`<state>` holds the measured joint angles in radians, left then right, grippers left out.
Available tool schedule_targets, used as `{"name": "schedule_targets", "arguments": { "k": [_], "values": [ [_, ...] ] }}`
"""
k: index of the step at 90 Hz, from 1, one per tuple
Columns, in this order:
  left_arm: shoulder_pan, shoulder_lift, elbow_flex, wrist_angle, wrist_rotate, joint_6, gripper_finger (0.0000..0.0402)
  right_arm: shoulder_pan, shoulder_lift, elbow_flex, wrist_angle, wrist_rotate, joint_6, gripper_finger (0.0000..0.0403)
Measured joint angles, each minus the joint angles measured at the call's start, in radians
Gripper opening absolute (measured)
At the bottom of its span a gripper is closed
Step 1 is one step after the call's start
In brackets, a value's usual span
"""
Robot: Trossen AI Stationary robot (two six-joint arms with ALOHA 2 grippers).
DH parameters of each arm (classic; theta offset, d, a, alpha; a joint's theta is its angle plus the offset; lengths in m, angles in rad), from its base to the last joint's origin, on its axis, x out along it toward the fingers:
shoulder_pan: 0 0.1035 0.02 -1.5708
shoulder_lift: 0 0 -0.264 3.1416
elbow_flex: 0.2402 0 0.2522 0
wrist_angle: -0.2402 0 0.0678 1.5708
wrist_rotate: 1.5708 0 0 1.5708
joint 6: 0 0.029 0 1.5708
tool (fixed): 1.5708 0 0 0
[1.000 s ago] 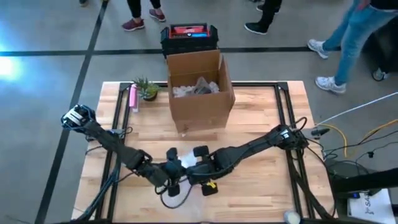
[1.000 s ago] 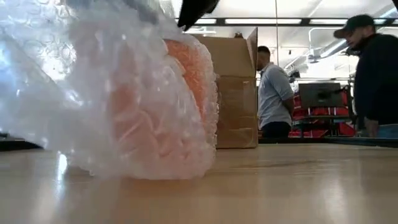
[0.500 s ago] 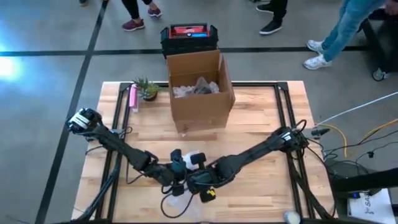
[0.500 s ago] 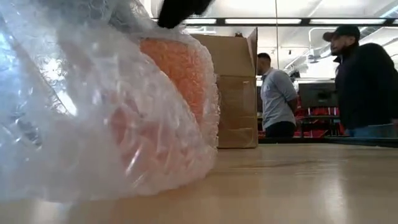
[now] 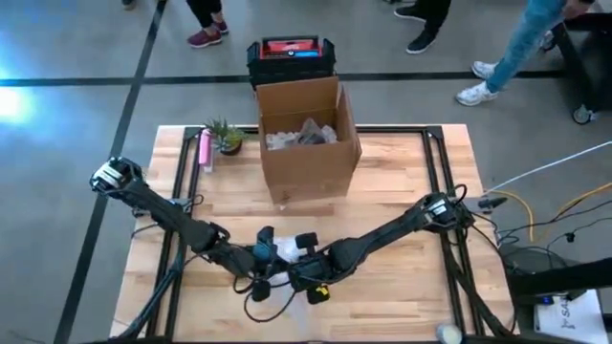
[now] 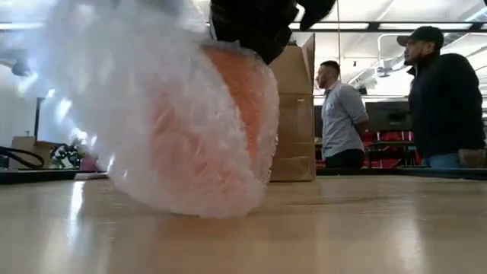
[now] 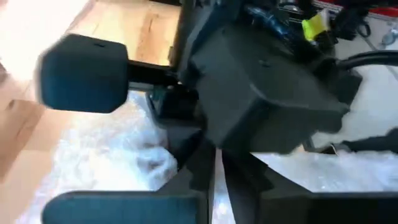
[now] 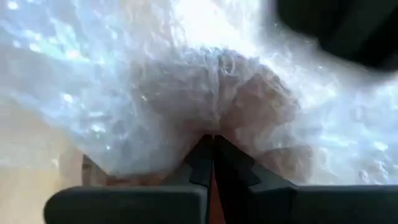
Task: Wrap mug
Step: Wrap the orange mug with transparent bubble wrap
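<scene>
An orange mug (image 6: 228,129) lies swathed in clear bubble wrap (image 6: 144,114) near the table's front edge, its underside resting on the wood. Both grippers meet over it. My left gripper (image 5: 264,256) comes in from the left, shut on the wrap. My right gripper (image 5: 304,273) comes in from the right, shut on the wrap over the mug (image 8: 249,118). In the left wrist view the right gripper's dark body (image 7: 261,93) fills the picture, with wrap (image 7: 106,155) beside it. My left gripper pinches a thin pale layer of bubble wrap (image 7: 217,163) between its two shut fingers; the right gripper's body hides the rest of the hold. My right gripper pinches a gathered fold of bubble wrap (image 8: 211,127) at its fingertips, right against the wrapped mug. The mug stays on the table.
An open cardboard box (image 5: 304,143) with crumpled packing stands at the table's far middle, a black and red crate (image 5: 292,55) behind it. A small plant (image 5: 226,137) and a pink thing (image 5: 204,150) sit far left. People stand beyond the table (image 6: 449,99).
The loose wrap that spread low on one side of the mug has been drawn up and gathered over it, off the table. My left gripper has shifted a little toward the far edge, and the wrapped mug has tipped slightly under the two grippers.
</scene>
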<state>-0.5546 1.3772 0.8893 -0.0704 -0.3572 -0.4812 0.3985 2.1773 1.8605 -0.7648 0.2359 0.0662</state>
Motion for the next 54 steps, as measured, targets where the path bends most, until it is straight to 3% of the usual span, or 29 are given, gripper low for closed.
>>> {"name": "schedule_targets", "arguments": {
  "k": [17,32,43,54],
  "values": [
    [-0.040,-0.155,0.000,-0.241,0.028,-0.212,0.0028,0.000,0.000,0.033,0.003,0.000,-0.025,0.0000],
    [-0.137,-0.177,-0.057,-0.412,0.034,-0.453,0.0011,-0.006,0.002,0.033,0.002,0.000,-0.032,0.0000],
    [-0.181,-0.135,-0.159,-0.270,0.033,-0.545,0.0002,-0.009,0.002,0.033,0.008,0.000,-0.033,0.0000],
    [-0.176,-0.052,-0.246,0.111,0.021,-0.458,0.0003,-0.010,0.002,0.033,0.015,0.001,-0.033,0.0000]
  ]
}}
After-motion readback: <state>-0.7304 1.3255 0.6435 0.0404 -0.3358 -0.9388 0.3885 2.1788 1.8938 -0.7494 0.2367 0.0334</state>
